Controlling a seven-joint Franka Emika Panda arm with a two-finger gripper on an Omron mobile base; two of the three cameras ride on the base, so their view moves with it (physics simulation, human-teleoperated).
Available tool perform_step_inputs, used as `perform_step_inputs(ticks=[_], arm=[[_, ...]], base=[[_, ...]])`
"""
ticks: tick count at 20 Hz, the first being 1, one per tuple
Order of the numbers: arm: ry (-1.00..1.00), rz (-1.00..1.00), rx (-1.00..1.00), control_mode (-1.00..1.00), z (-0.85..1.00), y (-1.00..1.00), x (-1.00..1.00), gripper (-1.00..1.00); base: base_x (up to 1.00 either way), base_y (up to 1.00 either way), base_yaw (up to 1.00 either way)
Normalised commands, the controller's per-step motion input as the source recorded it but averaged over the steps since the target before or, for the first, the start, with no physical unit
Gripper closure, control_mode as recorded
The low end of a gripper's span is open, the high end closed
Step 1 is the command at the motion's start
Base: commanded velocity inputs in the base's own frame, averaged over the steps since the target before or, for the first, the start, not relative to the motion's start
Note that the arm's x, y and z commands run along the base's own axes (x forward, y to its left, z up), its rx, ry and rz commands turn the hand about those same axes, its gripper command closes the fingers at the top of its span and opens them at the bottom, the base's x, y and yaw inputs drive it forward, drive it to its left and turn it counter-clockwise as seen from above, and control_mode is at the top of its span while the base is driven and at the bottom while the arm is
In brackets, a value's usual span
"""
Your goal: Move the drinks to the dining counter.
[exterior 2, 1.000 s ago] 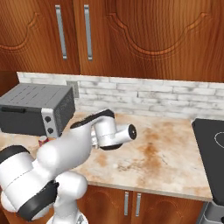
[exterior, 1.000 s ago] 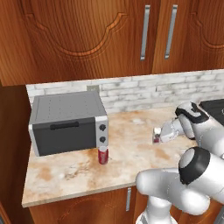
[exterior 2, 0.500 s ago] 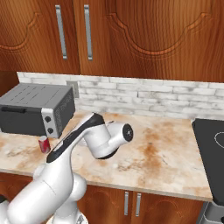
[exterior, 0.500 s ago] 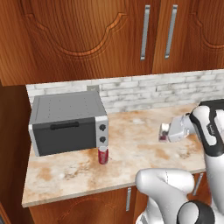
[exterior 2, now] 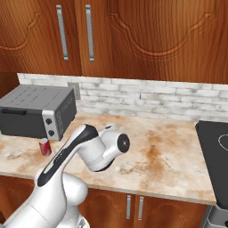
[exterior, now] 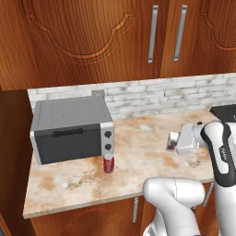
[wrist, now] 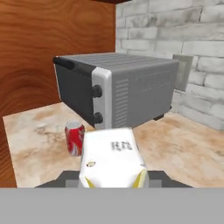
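Red can (exterior: 108, 163) is still being left on the worktop (exterior: 138, 152), just in front of the toaster oven (exterior: 71, 129). White carton (wrist: 113, 162) is being pinched in the pincer (exterior: 171, 142), well right of the oven; delivery not yet done.

can (exterior: 108, 163) on counter (exterior: 138, 152), before oven (exterior: 71, 129) | carton (exterior: 172, 141) right, in claw (exterior: 171, 142)

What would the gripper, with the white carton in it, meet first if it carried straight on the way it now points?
Probably the toaster oven: the hand view looks along the gripper and its white carton straight at it. The red can stands lower and to one side, likely just off that line, though depth is unclear.
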Motion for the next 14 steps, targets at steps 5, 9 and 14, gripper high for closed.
perform_step_inputs(ticks=[5, 9, 14], arm=[[0.00, 0.00, 0.00, 1.00, 0.00, 0.00, 0.00, 1.00], [0.00, 0.00, 0.00, 1.00, 0.00, 0.00, 0.00, 1.00], [0.00, 0.00, 0.00, 1.00, 0.00, 0.00, 0.00, 1.00]], base=[[-0.42, -0.17, -0.08], [-1.00, -0.57, -0.35], [-0.23, -0.37, -0.53]])
